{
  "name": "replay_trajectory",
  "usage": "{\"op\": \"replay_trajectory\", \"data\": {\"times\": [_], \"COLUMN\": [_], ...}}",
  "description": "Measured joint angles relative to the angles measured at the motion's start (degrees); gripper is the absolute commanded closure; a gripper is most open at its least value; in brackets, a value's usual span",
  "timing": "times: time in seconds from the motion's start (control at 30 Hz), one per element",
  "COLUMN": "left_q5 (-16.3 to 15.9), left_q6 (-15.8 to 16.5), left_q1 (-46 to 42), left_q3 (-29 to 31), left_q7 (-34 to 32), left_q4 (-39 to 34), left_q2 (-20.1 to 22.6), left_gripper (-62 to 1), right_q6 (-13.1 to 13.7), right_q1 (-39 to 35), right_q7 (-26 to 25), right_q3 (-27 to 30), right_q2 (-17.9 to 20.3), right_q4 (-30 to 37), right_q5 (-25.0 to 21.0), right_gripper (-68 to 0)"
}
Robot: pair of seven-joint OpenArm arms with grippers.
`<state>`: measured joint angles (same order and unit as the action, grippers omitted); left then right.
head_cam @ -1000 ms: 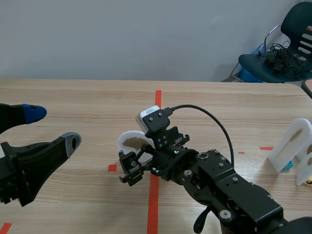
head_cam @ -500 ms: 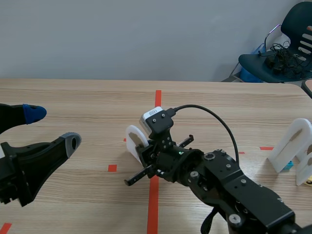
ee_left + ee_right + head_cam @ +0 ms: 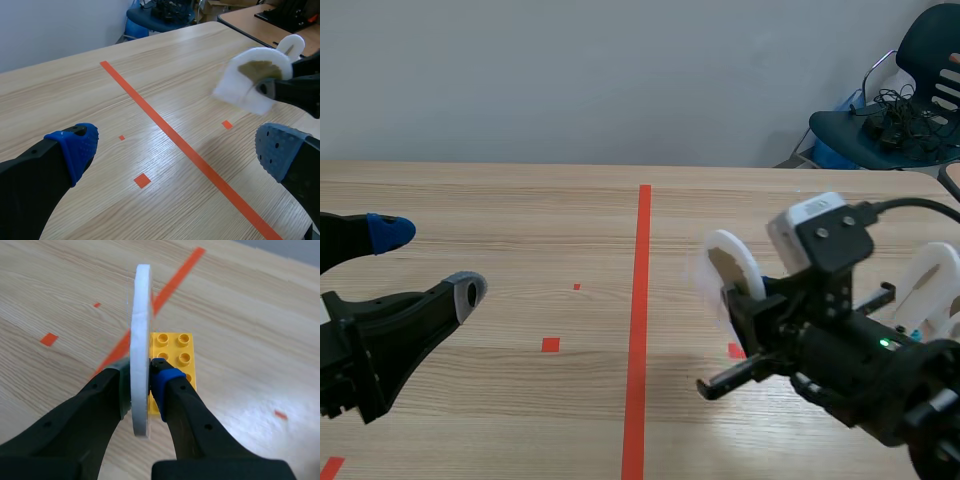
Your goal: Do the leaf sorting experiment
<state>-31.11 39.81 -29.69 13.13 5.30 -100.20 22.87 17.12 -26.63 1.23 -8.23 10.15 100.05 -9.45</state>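
Claw of right arm (image 3: 141, 385) pinches white plate (image 3: 141, 315) edgewise.

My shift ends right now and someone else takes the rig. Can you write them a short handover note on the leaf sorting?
Left tool: open, empty, hovering over the table's left side.
Right tool: shut on a white card, held upright right of the red centre line; a brownish patch on it, probably the leaf.
Yellow brick beyond the card; attached or not, cannot tell.
Other white cards stand at the table's right edge.
Done: one card gripped. Left: set it down where it belongs; that spot is not evident.
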Motion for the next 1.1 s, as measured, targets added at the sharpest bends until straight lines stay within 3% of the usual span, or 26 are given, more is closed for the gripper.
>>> {"op": "replay_trajectory", "data": {"times": [0.17, 0.37, 0.83, 0.9, 1.1], "left_q5": [0.02, 0.02, 0.02, 0.02, 0.02], "left_q6": [0.00, 0.00, 0.00, 0.00, 0.00], "left_q1": [0.00, 0.00, 0.00, 0.00, 0.00], "left_q3": [0.00, 0.00, 0.00, 0.00, 0.00], "left_q7": [0.00, 0.02, 0.02, 0.02, 0.02], "left_q4": [0.00, 0.00, 0.00, 0.00, 0.00], "left_q2": [0.00, 0.00, 0.00, 0.00, 0.00], "left_gripper": [-62.3, -62.3, -62.3, -62.3, -62.3], "right_q6": [-0.63, -1.09, -1.31, -1.31, -1.31], "right_q1": [-4.85, -1.64, 9.31, 9.29, 9.29], "right_q7": [0.00, -0.28, -5.16, -5.92, -6.51], "right_q3": [8.76, 15.56, 16.37, 16.44, 18.95], "right_q2": [-0.31, -0.28, -0.31, -0.31, -0.31], "right_q4": [0.22, -4.26, -25.86, -26.32, -26.34], "right_q5": [-1.49, -1.46, -0.87, -0.87, -0.87], "right_gripper": [-3.7, -3.7, -3.9, -7.5, -26.8]}}
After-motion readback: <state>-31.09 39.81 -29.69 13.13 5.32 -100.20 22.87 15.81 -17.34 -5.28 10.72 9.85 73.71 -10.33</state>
